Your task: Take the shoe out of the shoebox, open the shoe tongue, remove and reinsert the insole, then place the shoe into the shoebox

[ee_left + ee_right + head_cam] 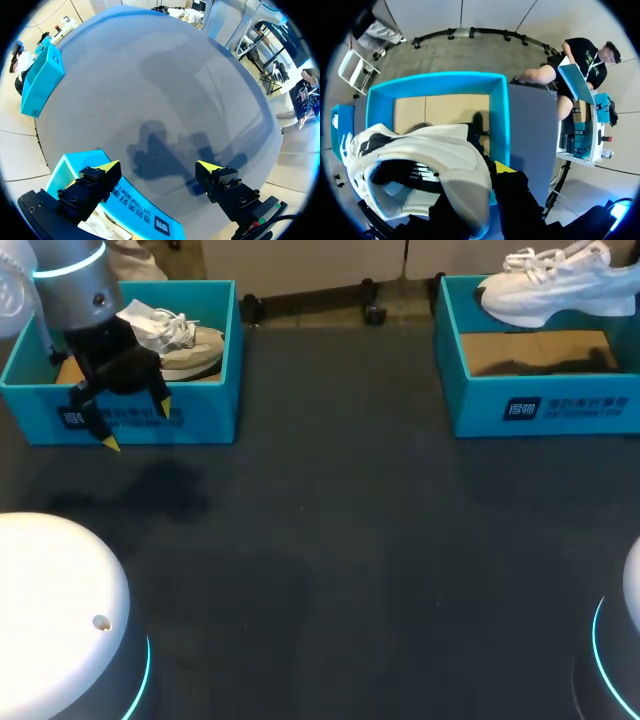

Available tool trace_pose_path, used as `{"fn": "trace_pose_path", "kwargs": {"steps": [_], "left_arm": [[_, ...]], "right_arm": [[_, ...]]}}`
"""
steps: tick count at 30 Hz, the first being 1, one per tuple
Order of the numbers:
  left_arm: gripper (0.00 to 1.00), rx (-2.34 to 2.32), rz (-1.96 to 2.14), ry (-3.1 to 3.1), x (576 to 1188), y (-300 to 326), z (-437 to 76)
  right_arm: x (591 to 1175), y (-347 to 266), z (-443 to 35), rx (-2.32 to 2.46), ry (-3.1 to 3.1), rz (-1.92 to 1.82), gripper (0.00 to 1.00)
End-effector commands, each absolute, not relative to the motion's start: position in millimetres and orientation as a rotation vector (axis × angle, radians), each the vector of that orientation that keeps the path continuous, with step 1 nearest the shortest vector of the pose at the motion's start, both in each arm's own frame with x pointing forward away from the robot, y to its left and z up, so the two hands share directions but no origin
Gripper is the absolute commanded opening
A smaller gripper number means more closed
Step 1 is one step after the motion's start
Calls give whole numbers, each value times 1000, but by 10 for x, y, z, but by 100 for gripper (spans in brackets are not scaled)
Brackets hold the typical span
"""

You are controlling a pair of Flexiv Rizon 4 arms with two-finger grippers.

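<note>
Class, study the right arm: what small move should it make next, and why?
Probably lower the white shoe into the right shoebox. The right gripper holds it above the box's empty cardboard floor, so it appears not yet set down.

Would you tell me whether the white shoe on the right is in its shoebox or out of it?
Out: the white shoe hangs above the right shoebox, whose cardboard floor lies bare.

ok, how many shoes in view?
2. A beige sneaker lies in the left shoebox. A white sneaker is held by the right hand over the right shoebox. No others show.
</note>
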State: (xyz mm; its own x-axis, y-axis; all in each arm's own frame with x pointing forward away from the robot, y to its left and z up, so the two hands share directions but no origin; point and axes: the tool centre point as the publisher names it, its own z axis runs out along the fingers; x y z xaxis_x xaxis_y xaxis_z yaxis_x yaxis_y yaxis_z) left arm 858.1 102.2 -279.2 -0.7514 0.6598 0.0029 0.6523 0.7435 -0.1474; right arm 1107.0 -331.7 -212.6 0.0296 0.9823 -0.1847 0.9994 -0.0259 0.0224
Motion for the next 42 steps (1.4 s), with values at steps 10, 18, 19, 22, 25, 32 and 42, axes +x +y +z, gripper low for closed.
{"fn": "trace_pose_path", "kwargs": {"steps": [10,18,19,22,25,32,42], "left_arm": [[100,-1086,207,-2881,8578,1026,-2792],[100,-1086,207,-2881,8578,1026,-2792],[100,-1086,207,-2881,8578,1026,-2792],[100,-1086,207,-2881,8578,1026,-2792],[100,-1086,207,-2881,8578,1026,-2792],[100,-1086,207,-2881,8578,1026,-2792],[100,-1086,207,-2881,8578,1026,-2792]], "right_arm": [[11156,-3250,-2445,2208,2069,-201,0],[11069,-3468,-2541,2303,2012,-194,0],[11056,-3484,-2550,2304,2011,-195,0],[11023,-3494,-2583,2312,2003,-196,0],[11006,-3459,-2639,2316,2002,-192,0],[10989,-3396,-2708,2305,1968,-186,0],[10958,-3444,-2803,2305,1888,-206,0]]}}
